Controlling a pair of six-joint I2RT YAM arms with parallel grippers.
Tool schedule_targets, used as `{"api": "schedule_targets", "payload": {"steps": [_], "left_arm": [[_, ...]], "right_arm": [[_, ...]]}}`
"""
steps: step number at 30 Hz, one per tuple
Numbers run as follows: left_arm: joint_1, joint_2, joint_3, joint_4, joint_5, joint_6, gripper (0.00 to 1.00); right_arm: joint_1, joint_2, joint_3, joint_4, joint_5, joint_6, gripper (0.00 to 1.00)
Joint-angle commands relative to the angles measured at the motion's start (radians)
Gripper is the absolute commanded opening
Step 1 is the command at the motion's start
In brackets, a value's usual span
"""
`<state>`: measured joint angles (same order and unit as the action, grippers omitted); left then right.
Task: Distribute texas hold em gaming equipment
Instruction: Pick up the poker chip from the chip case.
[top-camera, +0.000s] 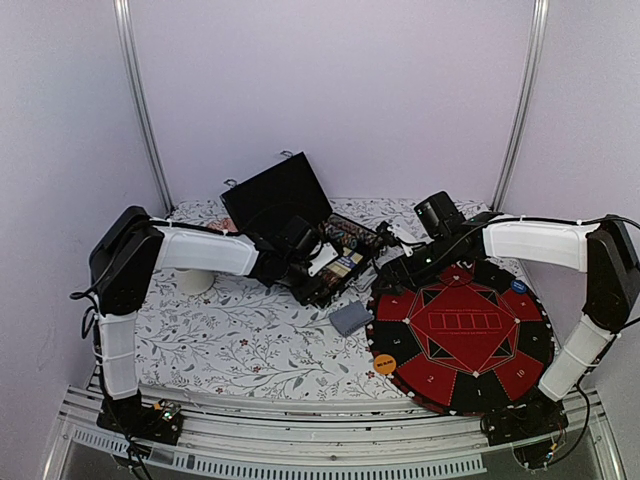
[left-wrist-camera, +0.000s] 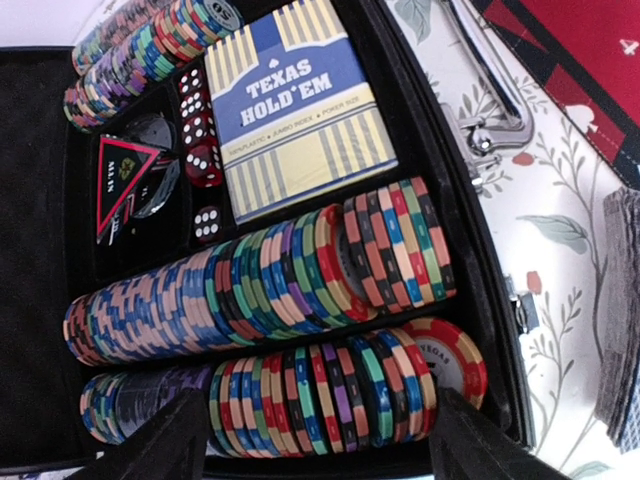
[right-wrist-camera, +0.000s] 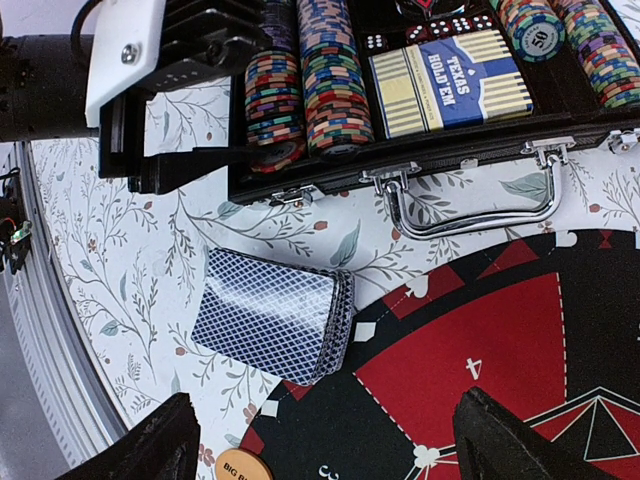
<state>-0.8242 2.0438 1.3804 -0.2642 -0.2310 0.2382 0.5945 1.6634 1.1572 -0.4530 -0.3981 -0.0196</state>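
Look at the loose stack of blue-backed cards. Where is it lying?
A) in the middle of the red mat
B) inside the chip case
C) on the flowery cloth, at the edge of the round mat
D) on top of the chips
C: the deck of cards lies on the flowery tablecloth at the poker mat edge, outside the chip case.
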Motion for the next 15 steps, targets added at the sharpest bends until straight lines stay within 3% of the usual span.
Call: {"api": "schedule_targets", "payload": {"steps": [1, 5, 15], "left_arm": [[0.009, 0.026, 0.05, -0.041, -0.033, -0.006, 0.75], [0.017, 0.055, 0.068, -0.058, -0.022, -0.019, 0.64], [0.009, 0.027, 0.026, -0.088, 0.125, -0.042, 0.63]], "right_arm": [[-0.001, -0.037, -0.009, -0.01, 0.005, -0.008, 0.9], [-0.001, -0.042, -0.014, -0.01, 0.008, -0.007, 0.9], [-0.001, -0.038, -0.016, -0.007, 0.004, -0.005, 0.9]]}}
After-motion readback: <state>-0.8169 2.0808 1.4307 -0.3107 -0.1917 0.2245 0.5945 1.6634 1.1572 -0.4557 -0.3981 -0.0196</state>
